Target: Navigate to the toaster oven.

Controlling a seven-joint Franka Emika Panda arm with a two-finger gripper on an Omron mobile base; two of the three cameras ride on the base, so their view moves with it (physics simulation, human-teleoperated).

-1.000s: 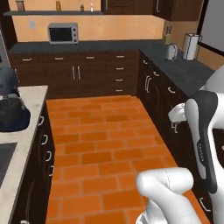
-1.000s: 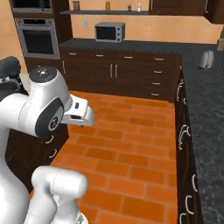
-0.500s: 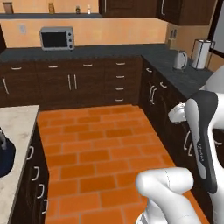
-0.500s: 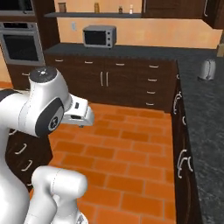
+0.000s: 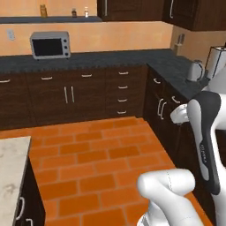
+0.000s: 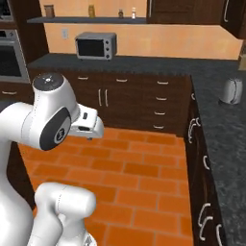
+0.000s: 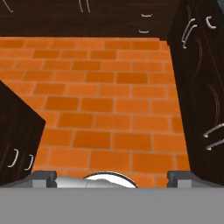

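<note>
On the far counter, toaster oven [image 5: 50, 44], claw [image 7: 112, 177] spread

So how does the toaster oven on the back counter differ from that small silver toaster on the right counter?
The toaster oven is a wide grey box with a dark glass front; the toaster is a small, rounded, all-silver unit. The toaster oven stands against the orange back wall under the shelf, while the toaster sits on the side counter's run. Both rest on dark countertop.
</note>
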